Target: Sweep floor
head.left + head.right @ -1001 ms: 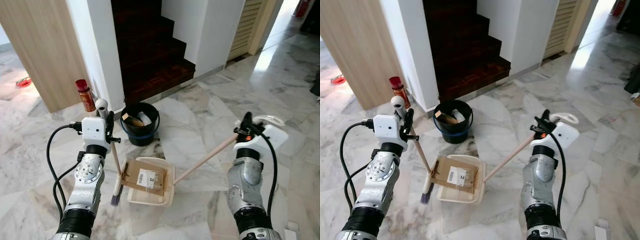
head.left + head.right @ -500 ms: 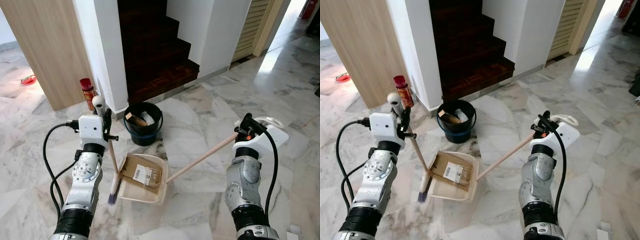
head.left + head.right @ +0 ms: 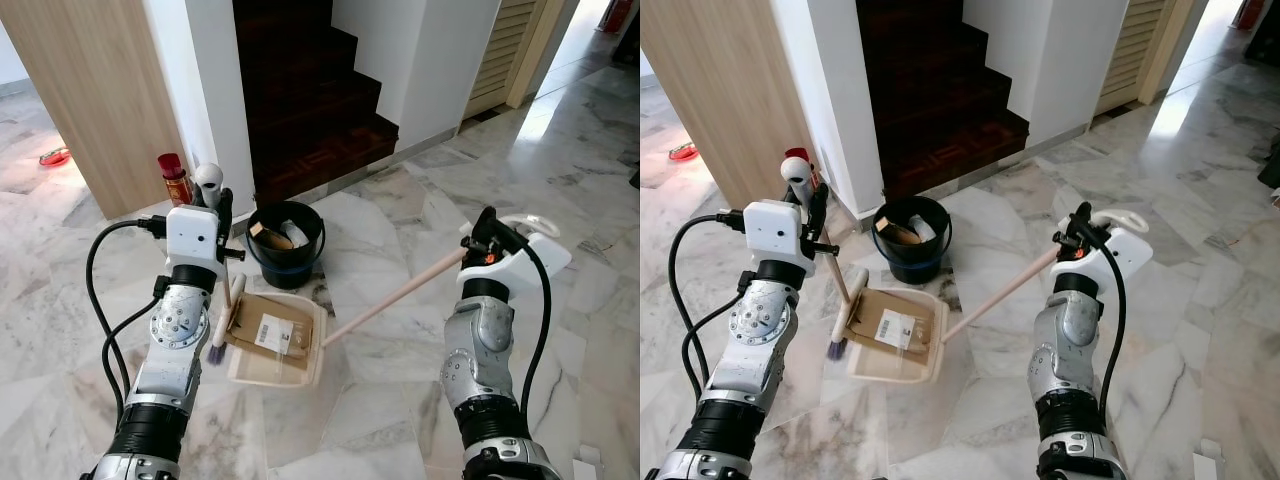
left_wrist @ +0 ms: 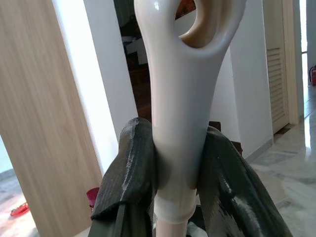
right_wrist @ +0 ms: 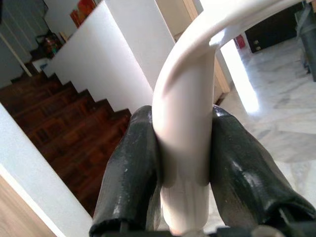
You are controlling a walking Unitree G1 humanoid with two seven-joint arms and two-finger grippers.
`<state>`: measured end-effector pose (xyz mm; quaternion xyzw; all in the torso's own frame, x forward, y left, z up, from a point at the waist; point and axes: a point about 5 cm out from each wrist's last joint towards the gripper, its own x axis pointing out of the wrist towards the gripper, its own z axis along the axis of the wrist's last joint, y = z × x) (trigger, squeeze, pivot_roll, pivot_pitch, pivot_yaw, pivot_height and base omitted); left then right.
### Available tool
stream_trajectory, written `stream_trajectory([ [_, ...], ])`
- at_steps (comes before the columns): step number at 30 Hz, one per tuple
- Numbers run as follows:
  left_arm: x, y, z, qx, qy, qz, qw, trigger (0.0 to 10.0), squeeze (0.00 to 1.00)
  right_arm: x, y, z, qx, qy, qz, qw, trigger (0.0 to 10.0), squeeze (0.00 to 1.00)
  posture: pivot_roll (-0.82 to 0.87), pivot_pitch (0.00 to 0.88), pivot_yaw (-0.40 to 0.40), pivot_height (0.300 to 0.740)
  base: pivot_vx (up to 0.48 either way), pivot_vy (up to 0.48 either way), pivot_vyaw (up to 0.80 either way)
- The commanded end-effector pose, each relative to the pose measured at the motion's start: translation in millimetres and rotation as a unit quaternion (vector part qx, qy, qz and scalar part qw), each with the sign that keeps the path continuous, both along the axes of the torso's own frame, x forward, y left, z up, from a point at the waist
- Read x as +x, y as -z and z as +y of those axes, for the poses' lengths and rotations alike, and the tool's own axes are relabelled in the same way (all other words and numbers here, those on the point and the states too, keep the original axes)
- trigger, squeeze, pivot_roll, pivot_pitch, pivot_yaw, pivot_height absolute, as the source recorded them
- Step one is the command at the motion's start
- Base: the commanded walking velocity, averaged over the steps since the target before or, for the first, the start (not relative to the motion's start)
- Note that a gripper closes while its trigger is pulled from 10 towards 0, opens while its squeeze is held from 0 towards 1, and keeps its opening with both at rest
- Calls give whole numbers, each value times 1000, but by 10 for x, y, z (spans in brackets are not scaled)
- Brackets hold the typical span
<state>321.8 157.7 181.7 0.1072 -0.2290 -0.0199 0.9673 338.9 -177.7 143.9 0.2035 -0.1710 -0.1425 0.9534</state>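
Observation:
My left gripper (image 3: 219, 212) is shut on the white handle end of a small broom (image 3: 226, 300), whose dark bristles (image 3: 215, 351) hang at the left edge of a cream dustpan (image 3: 270, 373). A flattened piece of cardboard (image 3: 268, 328) with a white label lies in the pan. The pan's long wooden handle (image 3: 395, 298) runs up to the right, where my right gripper (image 3: 486, 234) is shut on its white grip. The wrist views show the fingers (image 4: 129, 163) of the left and the fingers (image 5: 133, 168) of the right clamped on those grips.
A black bucket (image 3: 286, 240) holding scraps stands just beyond the dustpan, at the foot of a white pillar (image 3: 205, 90). A red-capped bottle (image 3: 174, 180) stands by a wooden panel (image 3: 90, 90). Dark stairs (image 3: 310, 100) rise behind. Marble floor (image 3: 560, 180) spreads to the right.
The broom head has risen from the floor to the dustpan's left edge. The dustpan with the cardboard has shifted a little left, closer to the bucket. The camera has moved slightly.

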Motion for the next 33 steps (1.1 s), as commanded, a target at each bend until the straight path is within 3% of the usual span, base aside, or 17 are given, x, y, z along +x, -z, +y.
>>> stream_trajectory([
  [1,-7,-293,-73,16,11,-63,998,10000,0,41,-271,36,21,-2,-61,998,10000,0,100,0,-14,740,0,0,0],
  [12,8,-410,-95,39,5,-89,995,10000,0,78,-370,68,29,-8,-78,997,10000,0,101,0,-18,740,0,0,0],
  [33,33,-412,-193,73,9,-95,993,10000,0,101,-429,134,16,-32,-88,995,10000,0,93,0,-23,740,0,0,0],
])
